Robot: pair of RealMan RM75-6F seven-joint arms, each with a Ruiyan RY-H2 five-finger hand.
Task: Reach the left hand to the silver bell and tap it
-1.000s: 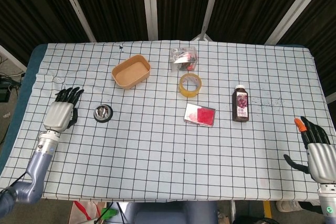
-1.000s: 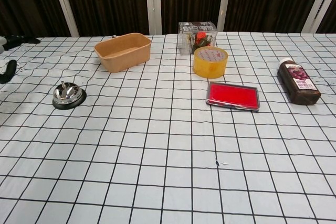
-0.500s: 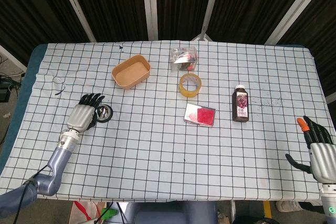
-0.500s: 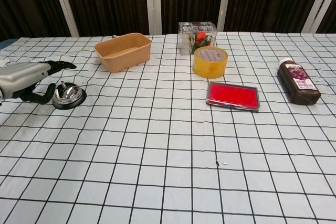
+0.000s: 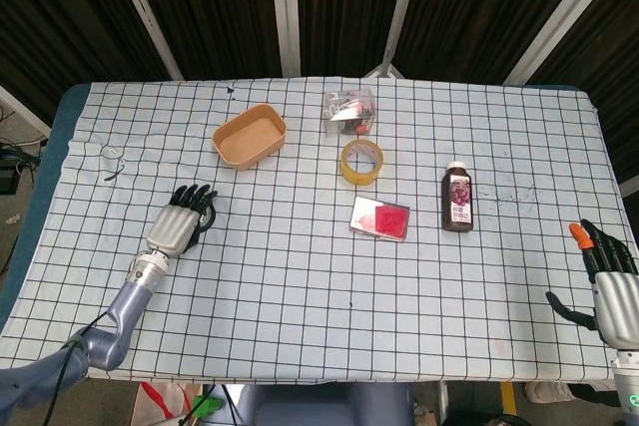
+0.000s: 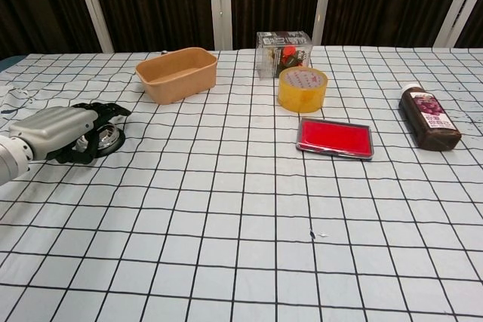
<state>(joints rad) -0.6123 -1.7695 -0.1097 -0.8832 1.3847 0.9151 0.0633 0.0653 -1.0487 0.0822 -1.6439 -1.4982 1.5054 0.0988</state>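
Here the left robot hand [image 6: 64,127], fingers spread and empty, covers one silver bell [image 6: 106,139]; right robot hand [image 5: 609,281] open.

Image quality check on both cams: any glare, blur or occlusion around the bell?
Head view: sharp, evenly lit, no strong shadows; the left hand covers the silver bell almost fully. Chest view: also sharp, soft shadow under the hand, and the bell shows only partly behind dark fingers, with small highlights on its metal. The curtains behind are dark, with little detail, in both views.
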